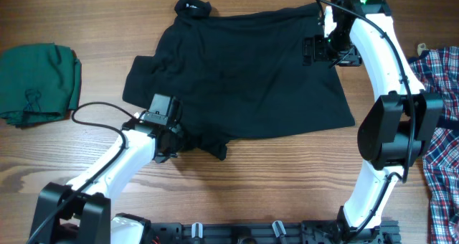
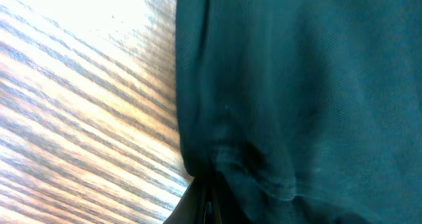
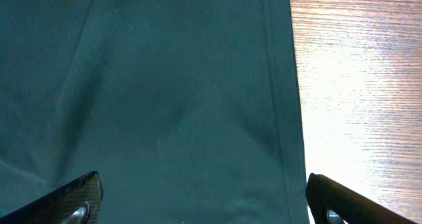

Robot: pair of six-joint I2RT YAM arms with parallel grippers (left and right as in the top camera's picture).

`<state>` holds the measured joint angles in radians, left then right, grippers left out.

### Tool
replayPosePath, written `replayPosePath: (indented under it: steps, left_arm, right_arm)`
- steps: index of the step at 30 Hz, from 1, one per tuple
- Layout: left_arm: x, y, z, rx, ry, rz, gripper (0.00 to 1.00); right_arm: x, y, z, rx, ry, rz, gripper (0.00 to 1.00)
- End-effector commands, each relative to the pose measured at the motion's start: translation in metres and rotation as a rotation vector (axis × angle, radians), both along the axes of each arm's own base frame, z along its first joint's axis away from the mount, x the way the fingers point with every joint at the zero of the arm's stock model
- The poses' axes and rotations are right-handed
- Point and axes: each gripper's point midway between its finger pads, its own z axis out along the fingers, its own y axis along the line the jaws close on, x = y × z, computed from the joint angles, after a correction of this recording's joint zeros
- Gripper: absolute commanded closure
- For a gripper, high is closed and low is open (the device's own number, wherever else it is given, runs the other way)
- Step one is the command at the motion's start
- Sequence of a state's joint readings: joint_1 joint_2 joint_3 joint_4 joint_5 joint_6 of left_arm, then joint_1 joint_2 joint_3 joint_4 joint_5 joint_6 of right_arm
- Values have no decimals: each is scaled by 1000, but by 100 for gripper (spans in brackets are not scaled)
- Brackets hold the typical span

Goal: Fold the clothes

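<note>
The black shirt lies spread across the middle of the wooden table, collar at the left. My left gripper sits at the shirt's near-left corner, shut on a bunched fold of the fabric; the jaws show closed at the cloth's edge. My right gripper hovers over the shirt's far-right part, near its hem. Its fingers are wide open, with the hemmed edge of the shirt flat between them and nothing held.
A dark green folded garment lies at the far left. A red-white-blue plaid shirt lies at the right edge. Bare wood runs along the front, between the arm bases.
</note>
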<state>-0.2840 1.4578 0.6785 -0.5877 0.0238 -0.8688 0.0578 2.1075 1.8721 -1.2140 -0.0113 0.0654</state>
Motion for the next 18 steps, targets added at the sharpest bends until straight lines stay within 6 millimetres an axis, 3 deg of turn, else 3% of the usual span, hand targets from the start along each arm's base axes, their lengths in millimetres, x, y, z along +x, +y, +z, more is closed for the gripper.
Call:
replayPosePath:
  steps: [1,10,18]
  left_arm:
    - [29,7,41,43,-119,-104,96]
    - [21,37,45,139,-59,-119,96]
    - [71,30,63,127,-278,-145,96]
  right_arm:
    - [-1,2,-5,12,13,15,0]
    - [-1,2,-5,10,13,14,0]
    - [-2,2,-5,9,15,14,0]
